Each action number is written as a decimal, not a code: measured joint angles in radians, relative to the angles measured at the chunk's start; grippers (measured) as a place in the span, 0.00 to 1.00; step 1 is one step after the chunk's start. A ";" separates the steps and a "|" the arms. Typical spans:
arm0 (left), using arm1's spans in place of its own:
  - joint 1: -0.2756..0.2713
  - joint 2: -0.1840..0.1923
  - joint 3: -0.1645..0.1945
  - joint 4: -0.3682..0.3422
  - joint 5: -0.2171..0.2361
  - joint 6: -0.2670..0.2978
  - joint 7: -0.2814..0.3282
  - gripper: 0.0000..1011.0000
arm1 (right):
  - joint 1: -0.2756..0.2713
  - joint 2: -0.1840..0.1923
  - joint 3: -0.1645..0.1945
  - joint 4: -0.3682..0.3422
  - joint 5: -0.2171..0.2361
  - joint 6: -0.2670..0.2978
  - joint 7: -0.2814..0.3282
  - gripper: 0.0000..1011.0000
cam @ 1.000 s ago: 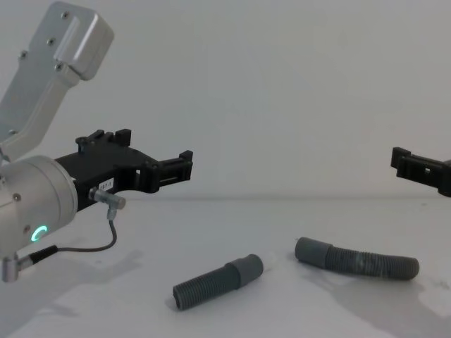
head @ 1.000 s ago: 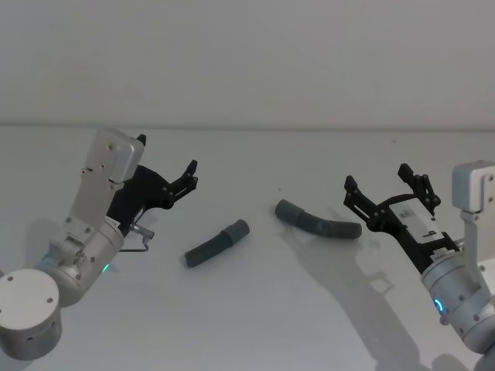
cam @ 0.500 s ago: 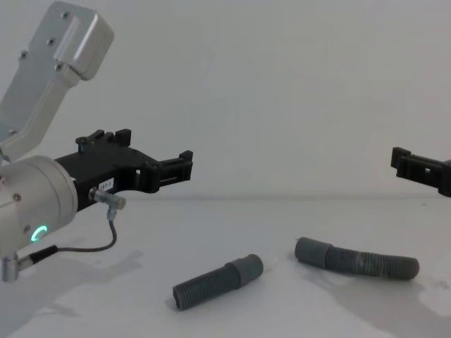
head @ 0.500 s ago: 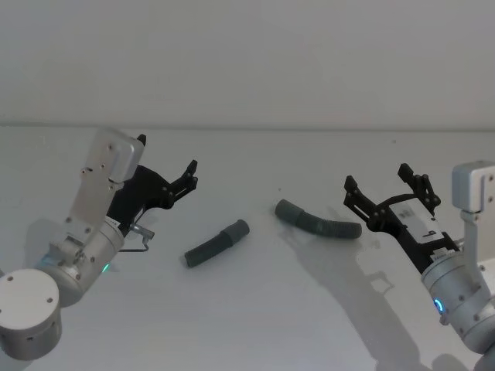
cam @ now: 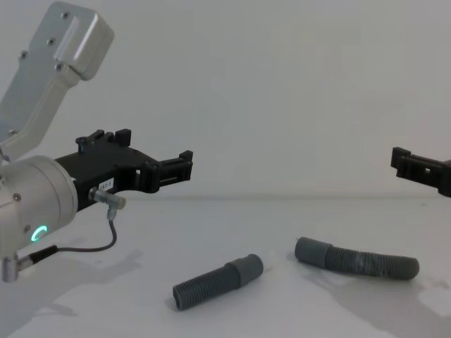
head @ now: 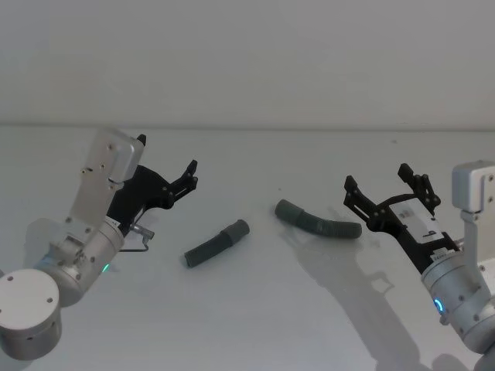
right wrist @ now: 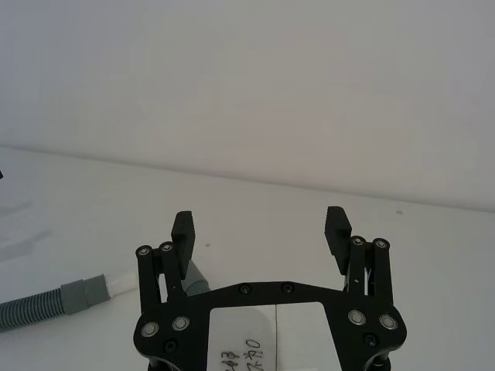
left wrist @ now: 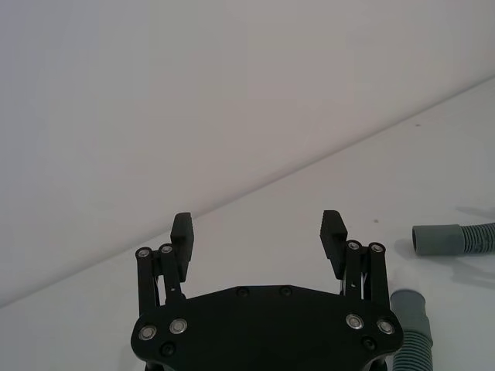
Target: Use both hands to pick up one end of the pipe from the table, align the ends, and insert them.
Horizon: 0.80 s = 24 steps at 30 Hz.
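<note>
The plain matte white surface [head: 255,309] carries both pipe pieces near its middle, apart from each other. The black two-finger left end effector [head: 167,152] and right end effector [head: 377,176] hover beside them, spread wide and empty. The longer curved dark grey ribbed hose [head: 319,221] lies rightward and the short straight hose [head: 217,243] leftward, with their smooth cuffs [head: 237,229] facing each other.

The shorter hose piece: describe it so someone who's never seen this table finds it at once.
On the white table, two dark grey ribbed hose pieces lie apart near the middle. The shorter hose piece is on the robot's left, its smooth cuff toward the other. Unlike the longer hose piece, which curves, it is straight and stubby.
</note>
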 joint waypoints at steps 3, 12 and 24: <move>0.000 0.000 0.000 0.000 0.000 0.000 0.000 0.99 | 0.000 0.000 0.000 0.000 0.000 0.000 0.000 0.99; 0.000 0.000 0.000 0.000 0.000 0.000 0.000 0.99 | 0.000 0.000 0.000 0.000 0.000 0.000 0.000 0.99; 0.000 0.000 0.000 0.000 0.000 0.000 0.000 0.99 | 0.000 0.000 0.000 0.000 0.000 0.000 0.000 0.99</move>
